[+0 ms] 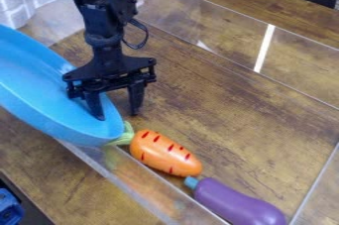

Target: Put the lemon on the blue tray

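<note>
The blue tray (30, 78) fills the left side and stands tilted, its left part raised and its right rim low by the clear front wall. My gripper (109, 102) points straight down over that right rim. Its dark fingers (139, 94) are spread apart, and between them show the tray's blue rim and the wooden table. Whether a finger touches the rim I cannot tell. The lemon is not in view, either hidden or outside the frame.
An orange carrot (166, 153) with green leaves (121, 137) lies just right of the tray's rim. Further right lies a purple eggplant (239, 207). Clear plastic walls (159, 201) border the wooden table at the front and the back.
</note>
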Available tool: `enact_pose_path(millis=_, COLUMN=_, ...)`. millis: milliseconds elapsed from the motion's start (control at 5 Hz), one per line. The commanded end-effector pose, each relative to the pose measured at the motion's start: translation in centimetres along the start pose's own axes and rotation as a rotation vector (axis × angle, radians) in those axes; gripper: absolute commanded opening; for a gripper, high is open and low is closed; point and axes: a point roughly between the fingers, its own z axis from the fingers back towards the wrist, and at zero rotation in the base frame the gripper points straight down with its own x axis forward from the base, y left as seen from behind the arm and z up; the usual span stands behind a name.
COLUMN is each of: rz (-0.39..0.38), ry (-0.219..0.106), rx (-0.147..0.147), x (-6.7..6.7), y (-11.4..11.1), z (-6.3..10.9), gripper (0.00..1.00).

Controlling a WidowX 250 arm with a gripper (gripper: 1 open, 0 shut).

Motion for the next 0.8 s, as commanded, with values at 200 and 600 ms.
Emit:
enact_pose_path(millis=200, rz=-0.020, ry=0.009, rx=-0.004, x=0.0, y=-1.3, z=0.3, gripper=0.00)
enact_pose_path(millis=600, rz=-0.038, ry=0.026, rx=-0.021, x=0.4, y=-2.1, z=-0.1, gripper=0.00)
